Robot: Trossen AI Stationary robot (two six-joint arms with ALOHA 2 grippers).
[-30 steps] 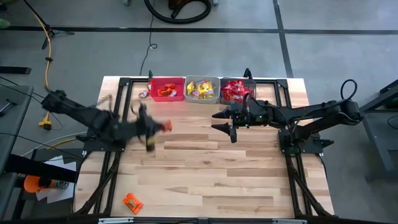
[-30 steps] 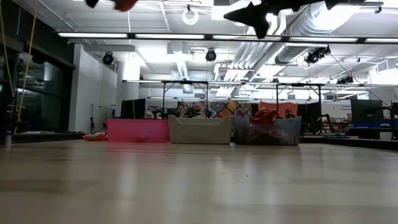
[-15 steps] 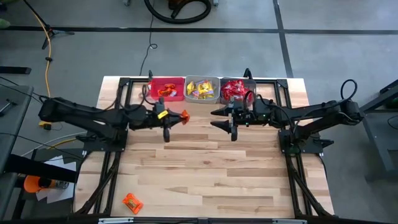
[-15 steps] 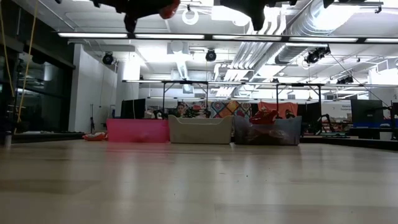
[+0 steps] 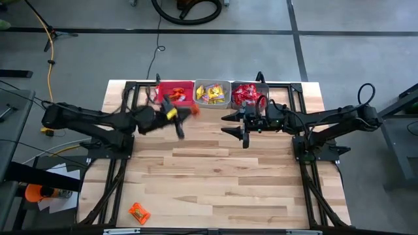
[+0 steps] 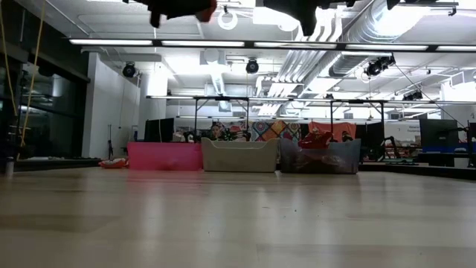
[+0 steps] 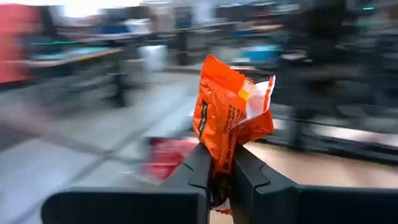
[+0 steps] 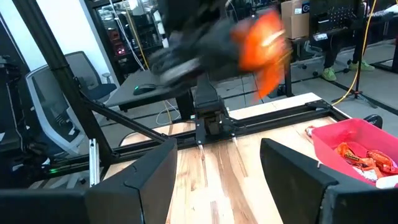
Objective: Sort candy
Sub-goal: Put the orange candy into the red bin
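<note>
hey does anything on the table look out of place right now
Yes. One orange candy packet lies alone near the table's front left corner, far from the three bins at the back edge. Something small and pale also sits on the wood just left of the red bin, outside it; I can't tell what it is.

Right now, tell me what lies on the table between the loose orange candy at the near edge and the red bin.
Nothing: in the high view, only bare wood separates the loose orange candy from the red bin. The left hand, carrying another orange candy, hangs above that stretch.
</note>
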